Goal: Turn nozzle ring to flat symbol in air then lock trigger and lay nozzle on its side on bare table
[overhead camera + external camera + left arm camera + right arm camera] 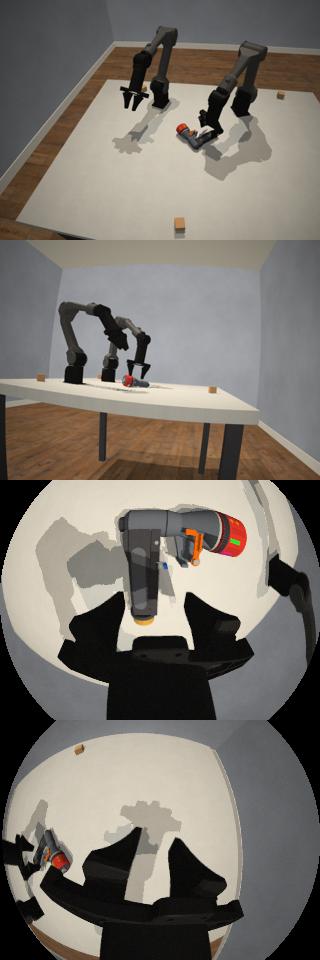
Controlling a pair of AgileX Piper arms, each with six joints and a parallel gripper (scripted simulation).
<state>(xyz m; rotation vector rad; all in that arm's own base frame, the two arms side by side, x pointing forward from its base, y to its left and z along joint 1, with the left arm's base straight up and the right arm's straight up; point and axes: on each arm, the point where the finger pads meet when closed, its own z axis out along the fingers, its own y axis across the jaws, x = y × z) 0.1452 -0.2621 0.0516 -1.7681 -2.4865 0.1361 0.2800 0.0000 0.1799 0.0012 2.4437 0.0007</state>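
A: Fig. subject, pls: where's the hose nozzle [189,139] [140,382] [175,522] [50,842]?

B: On its side on the white table [108,180] [155,402] [240,590] [200,790], i.e. not lifted. Red spray ring [183,128] [127,381] [235,535] [60,861] at one end; dark handle [142,575] w/ yellow end cap [143,621] angled off the other.

A: L gripper [208,130] [136,376] [155,594] [34,859]?

B: Fingers wide apart, pointing down, low over the handle side. In L wrist view the handle lies approx. btwn the fingertip lines, but nothing's clamped. Contact w/ handle: can't tell.

A: And R gripper [129,109] [126,349] [158,834]?

B: Fingers partly apart, holding nothing; raised above the table, well away from the nozzle.

A: Markings?

B: Green bar [184,126] [235,542] visible on the ring; white arrow too small to tell, so alignment n/a. Orange lever [198,545] shows beside the nozzle body, near the ring; whether it locks anything, can't tell.

A: Misc.?

B: Three wooden blocks [179,223] [212,389] [79,749] on the table, well apart from the nozzle.
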